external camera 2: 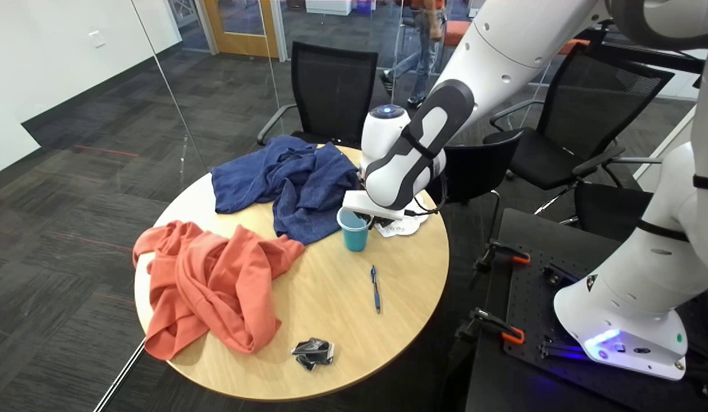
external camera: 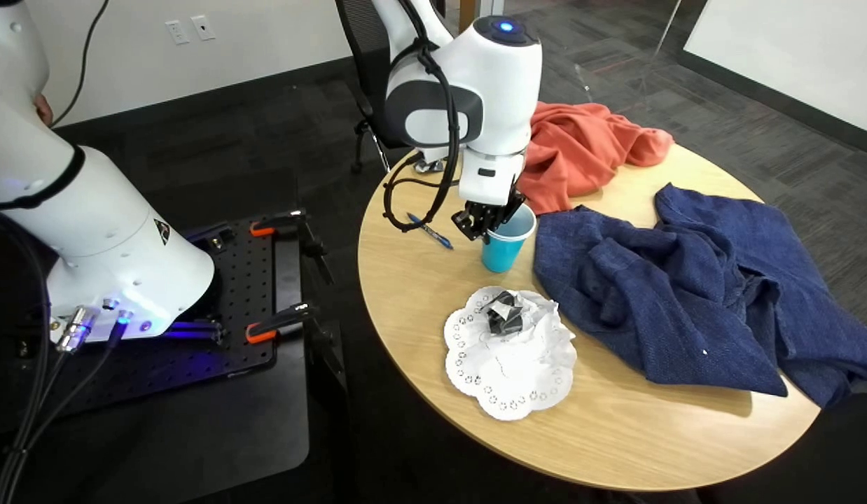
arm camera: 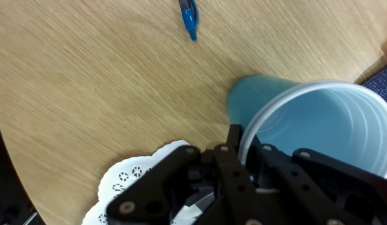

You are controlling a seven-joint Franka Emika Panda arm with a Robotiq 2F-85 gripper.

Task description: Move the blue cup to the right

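The light-blue cup (external camera: 502,255) is upright near the middle of the round table (external camera: 398,308), between the pen and the navy cloth. It also shows in an exterior view (external camera 2: 355,238) and at the right of the wrist view (arm camera: 318,115). My gripper (arm camera: 244,137) is closed over the near part of the cup's white rim, one finger inside the cup and one outside. The arm partly hides the gripper in an exterior view (external camera 2: 373,221). The cup's base touches the table.
A white doily (external camera: 507,399) with crumpled paper and a dark wrapper lies beside the cup. A blue pen (external camera 2: 376,289) lies on the other side. A navy cloth (external camera: 657,280) and an orange cloth (external camera 2: 217,286) cover much of the table. A dark wrapper (external camera 2: 313,353) lies near the edge.
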